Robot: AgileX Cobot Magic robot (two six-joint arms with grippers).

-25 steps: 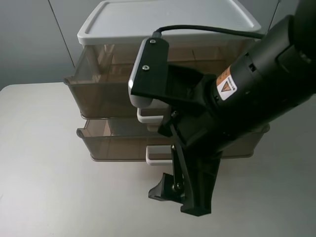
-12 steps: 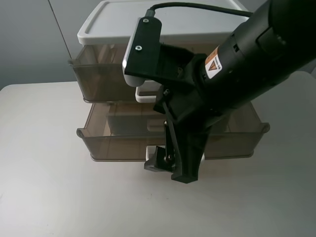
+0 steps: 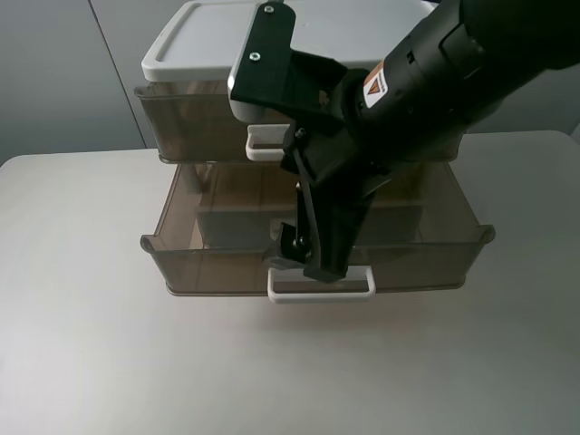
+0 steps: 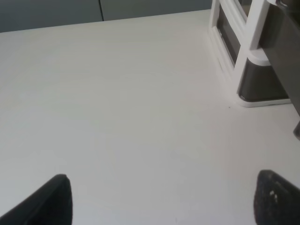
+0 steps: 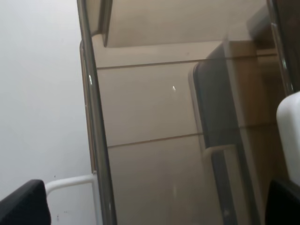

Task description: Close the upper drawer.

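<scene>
The upper drawer (image 3: 195,127) is smoky-brown and sits nearly flush under the white lid (image 3: 204,41). Its white loop handle (image 3: 265,146) shows just below my right arm's wrist. My right gripper (image 3: 304,258) hangs fingers-down in front of the cabinet, over the lower drawer, open and empty. The right wrist view looks into the lower drawer (image 5: 154,136), with the gripper (image 5: 154,204) there and its fingertips (image 5: 26,204) far apart. My left gripper (image 4: 166,201) is open and empty over bare table, away from the cabinet (image 4: 248,51). It is out of the exterior view.
The lower brown drawer (image 3: 217,258) is pulled well out, its white handle (image 3: 322,287) toward the table's front. The white table (image 3: 82,344) spreads to the left and front of the cabinet. A grey wall panel (image 3: 54,72) stands behind.
The upper drawer has slid back from well pulled out to nearly flush under the lid. My right arm has moved toward the cabinet with it.
</scene>
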